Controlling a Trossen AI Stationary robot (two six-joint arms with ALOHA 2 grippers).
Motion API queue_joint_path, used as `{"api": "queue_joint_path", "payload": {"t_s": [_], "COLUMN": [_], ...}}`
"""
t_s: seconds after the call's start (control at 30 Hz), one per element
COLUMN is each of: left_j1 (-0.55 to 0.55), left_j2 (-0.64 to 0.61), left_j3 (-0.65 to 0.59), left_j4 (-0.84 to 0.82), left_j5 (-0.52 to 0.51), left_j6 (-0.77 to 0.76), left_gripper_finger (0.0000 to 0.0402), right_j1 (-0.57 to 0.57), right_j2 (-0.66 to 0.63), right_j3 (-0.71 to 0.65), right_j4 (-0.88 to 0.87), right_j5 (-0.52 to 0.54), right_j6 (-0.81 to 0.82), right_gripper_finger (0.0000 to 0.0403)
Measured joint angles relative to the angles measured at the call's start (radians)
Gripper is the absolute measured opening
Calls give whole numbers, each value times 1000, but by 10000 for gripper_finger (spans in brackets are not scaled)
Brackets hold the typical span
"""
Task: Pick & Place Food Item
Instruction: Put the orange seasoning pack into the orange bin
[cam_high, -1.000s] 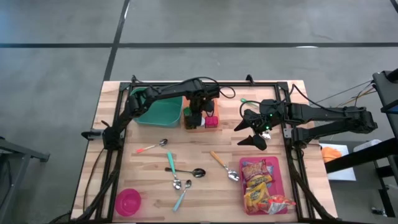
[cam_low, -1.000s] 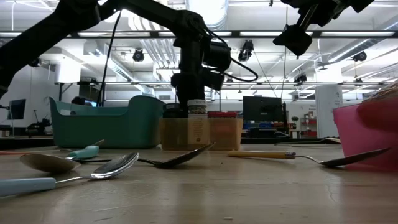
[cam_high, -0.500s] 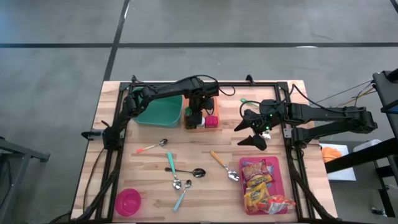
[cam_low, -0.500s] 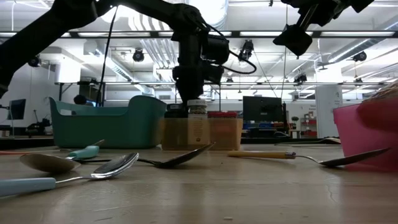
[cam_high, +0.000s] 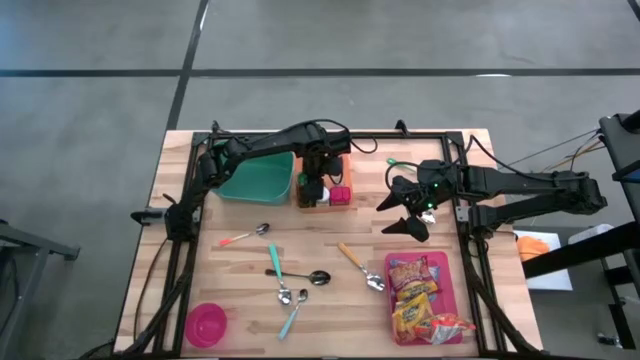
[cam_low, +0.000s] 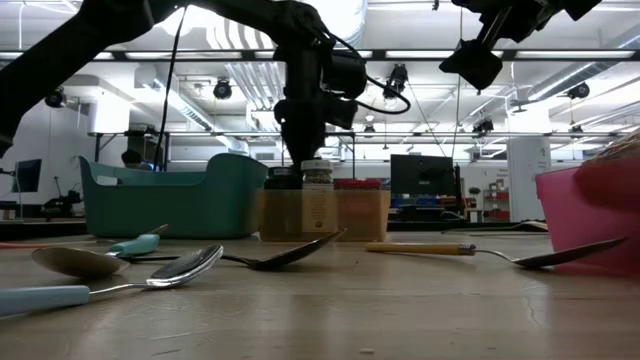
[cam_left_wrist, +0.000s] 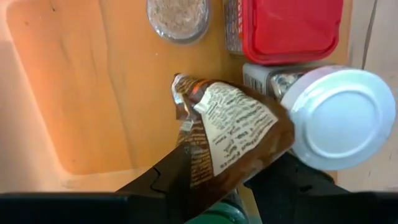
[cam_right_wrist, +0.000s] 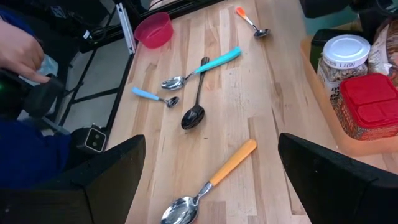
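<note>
Over the orange bin (cam_left_wrist: 93, 124), left hand (cam_left_wrist: 211, 180) grips packet (cam_left_wrist: 230, 134).

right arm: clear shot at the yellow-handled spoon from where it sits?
Probably yes. The right gripper hovers open and empty above the table, and the yellow-handled spoon lies alone on bare wood close by, beside the pink tray, with nothing over it. The left gripper is busy holding a brown packet over the orange bin.

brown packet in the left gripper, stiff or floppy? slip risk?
Probably floppy: the brown packet looks crinkled and its free end twists beyond the left gripper. Likely light, being a thin pouch. Its glossy film may slip, though the fingers clamp it on both sides.
</note>
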Motion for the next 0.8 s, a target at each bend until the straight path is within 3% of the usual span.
{"api": "queue_joint_path", "payload": {"t_s": [0.8], "left_j1": [0], "left_j2": [-100], "left_j3": [0], "left_j4": [-7], "left_j5": [-52], "left_j6": [-8], "left_gripper_finger": [156], "right_j1": [0], "right_j2": [0], "right_j3": [-8], "right_j4": [-1], "right_j5": [-3], "right_j6": [8], "right_gripper_finger": [364]}}
